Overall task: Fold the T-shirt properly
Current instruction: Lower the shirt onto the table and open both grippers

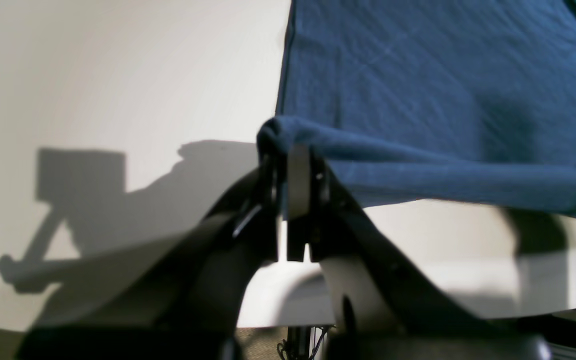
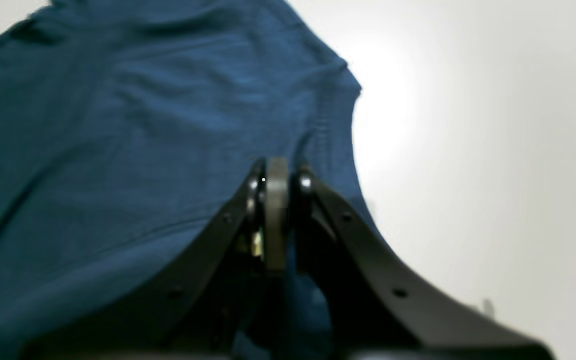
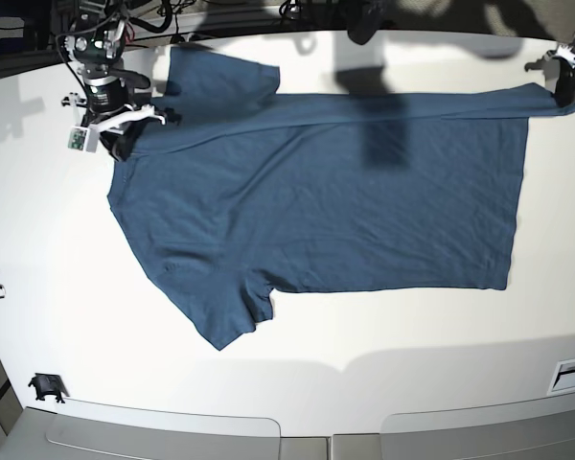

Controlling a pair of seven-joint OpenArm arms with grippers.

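Gripping the T-shirt [image 3: 326,201] with both arms, I see left pincer [image 1: 293,150] and right pincer [image 2: 277,175] clamped on its edge over the worktop [image 3: 364,355]

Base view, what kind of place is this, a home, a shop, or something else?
Most likely a robotics lab or test bench, not a home. A T-shirt lies on a bare white table, robot arms with a pincer at each far corner, and loose cables behind.
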